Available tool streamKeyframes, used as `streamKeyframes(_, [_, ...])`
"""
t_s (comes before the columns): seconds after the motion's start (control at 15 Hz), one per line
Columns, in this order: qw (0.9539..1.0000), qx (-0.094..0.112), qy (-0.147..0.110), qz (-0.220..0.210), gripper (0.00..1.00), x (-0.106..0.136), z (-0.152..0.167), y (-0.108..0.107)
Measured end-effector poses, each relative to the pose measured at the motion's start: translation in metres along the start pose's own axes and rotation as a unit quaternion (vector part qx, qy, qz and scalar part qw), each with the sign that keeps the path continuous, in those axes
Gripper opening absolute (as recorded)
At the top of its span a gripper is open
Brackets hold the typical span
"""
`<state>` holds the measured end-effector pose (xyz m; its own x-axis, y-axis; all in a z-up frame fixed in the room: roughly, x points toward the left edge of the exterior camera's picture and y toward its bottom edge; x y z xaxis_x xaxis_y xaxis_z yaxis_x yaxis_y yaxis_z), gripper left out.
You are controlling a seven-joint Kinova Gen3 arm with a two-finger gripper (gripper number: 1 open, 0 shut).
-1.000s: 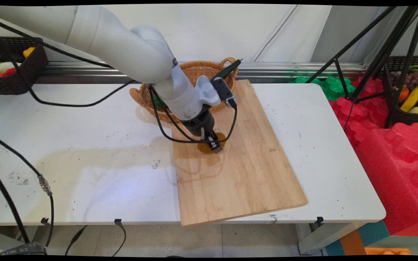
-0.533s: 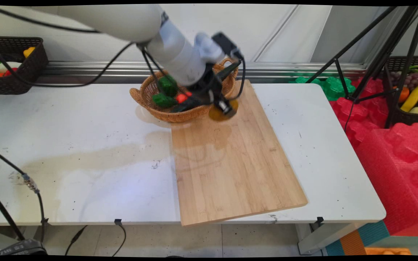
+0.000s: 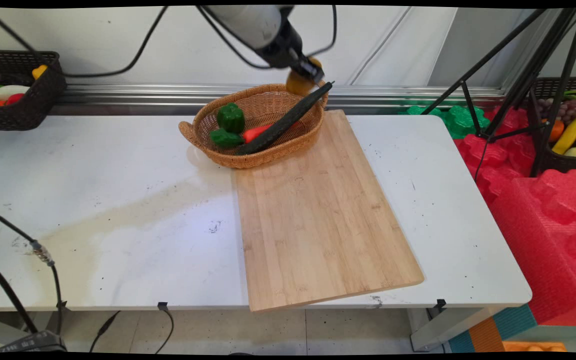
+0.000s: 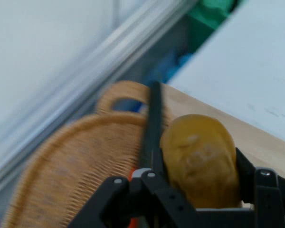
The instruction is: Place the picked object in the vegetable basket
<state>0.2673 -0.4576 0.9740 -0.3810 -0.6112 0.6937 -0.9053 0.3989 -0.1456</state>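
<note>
Ochre-yellow and rounded, a potato (image 3: 298,82) sits pinched between the two black fingers (image 4: 157,167) of the gripper (image 3: 307,74), which hangs high in the air just above the far right rim of a wicker basket (image 3: 203,137). In the hand view the potato (image 4: 200,159) fills the space between the fingers, its dull skin lightly mottled, and both pads press against its sides.

The basket is oval, woven of tan cane, with a small loop handle at each end. It stands on the white table (image 3: 93,200) near the far edge, its near right side touching the far left corner of a bamboo cutting board (image 3: 318,220). Inside it lie two green bell peppers (image 3: 230,117), one further back and one nearer the front, with a red vegetable (image 3: 255,133) beside them. A long dark green cucumber (image 3: 288,120) leans across the basket, its lower end down among the other vegetables and its upper end propped over the far right rim, close under the held potato. The hand view shows this cucumber (image 4: 153,123) as a dark bar running up past the potato's left side, with the basket's handle (image 4: 126,90) behind it.

The cutting board lies flat and bare, its near end reaching slightly past the table's near edge.
</note>
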Motion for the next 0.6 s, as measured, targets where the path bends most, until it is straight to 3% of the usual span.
streamKeyframes(0.27, [0.9983, 0.05, 0.01, -0.026, 0.0, 0.016, 0.018, -0.036])
streamKeyframes(0.6, [0.9942, 0.097, -0.007, -0.047, 0.0, 0.017, 0.06, -0.076])
